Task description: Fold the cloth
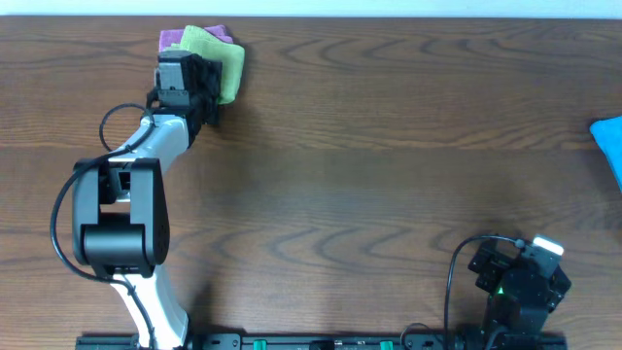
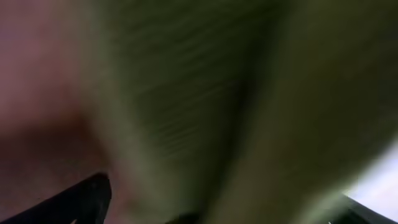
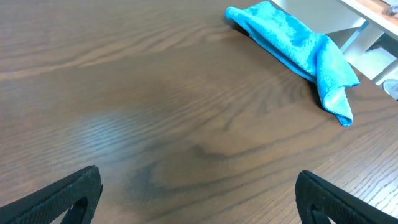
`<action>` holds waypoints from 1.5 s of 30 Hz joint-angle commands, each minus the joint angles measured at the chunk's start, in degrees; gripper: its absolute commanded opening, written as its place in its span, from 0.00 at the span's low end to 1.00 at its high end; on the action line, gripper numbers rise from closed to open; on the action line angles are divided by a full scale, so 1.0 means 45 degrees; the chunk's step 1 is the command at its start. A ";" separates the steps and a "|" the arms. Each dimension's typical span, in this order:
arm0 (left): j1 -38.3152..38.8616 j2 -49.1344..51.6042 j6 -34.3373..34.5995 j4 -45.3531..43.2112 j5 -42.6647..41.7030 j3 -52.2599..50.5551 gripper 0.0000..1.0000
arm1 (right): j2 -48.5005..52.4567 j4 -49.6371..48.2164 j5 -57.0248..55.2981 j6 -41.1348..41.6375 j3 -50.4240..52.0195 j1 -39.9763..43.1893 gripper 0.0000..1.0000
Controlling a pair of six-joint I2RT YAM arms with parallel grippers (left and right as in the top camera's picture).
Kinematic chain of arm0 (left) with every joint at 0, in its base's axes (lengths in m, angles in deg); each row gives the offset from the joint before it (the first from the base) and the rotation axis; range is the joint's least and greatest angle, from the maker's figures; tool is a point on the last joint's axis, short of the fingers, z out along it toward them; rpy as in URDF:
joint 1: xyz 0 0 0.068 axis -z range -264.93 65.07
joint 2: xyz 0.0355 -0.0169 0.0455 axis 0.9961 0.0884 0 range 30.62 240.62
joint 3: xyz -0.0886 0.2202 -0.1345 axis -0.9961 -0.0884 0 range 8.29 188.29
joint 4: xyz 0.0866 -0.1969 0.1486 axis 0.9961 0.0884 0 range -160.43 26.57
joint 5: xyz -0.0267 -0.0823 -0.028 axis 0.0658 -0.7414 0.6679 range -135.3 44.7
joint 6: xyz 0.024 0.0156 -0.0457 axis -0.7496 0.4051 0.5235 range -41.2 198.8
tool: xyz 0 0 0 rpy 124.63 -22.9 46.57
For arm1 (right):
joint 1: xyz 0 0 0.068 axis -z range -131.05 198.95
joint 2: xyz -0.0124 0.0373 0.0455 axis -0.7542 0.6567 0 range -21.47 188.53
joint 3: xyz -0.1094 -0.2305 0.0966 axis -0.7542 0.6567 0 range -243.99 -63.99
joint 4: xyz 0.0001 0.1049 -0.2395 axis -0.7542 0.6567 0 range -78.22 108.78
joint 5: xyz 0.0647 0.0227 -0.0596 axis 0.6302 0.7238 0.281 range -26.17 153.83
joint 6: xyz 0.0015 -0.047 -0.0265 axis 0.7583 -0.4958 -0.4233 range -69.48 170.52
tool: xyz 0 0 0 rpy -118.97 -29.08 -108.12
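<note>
At upper left of the overhead frame, the left gripper (image 1: 208, 87) sits against the green cloth (image 1: 230, 64), grip state undeterminable from the blurred wrist view; at lower right, the right gripper (image 3: 198, 182) stands released, with the blue cloth (image 3: 298, 43) at the right edge.

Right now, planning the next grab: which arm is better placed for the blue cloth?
Right. The blue cloth lies before the open right claw; the left claw is at the green cloth.
</note>
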 commanded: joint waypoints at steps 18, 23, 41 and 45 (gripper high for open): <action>0.0374 -0.0078 -0.1535 -0.1088 -0.0466 -0.0044 0.95 | -0.0083 0.0000 -0.0083 -0.0136 0.0044 0.0126 0.99; 0.0588 -0.0078 -0.1545 -0.1146 -0.0398 -0.0044 0.95 | -0.0083 -0.0005 -0.0083 -0.0131 0.0044 0.0126 0.99; 0.0748 -0.0078 -0.0845 -0.1146 0.1535 -0.0044 0.38 | -0.0083 0.0000 -0.0083 -0.0131 0.0044 0.0126 0.99; 0.0714 -0.0078 -0.0340 -0.1151 0.2200 -0.0044 0.24 | -0.0083 0.0000 -0.0083 -0.0131 0.0044 0.0126 0.99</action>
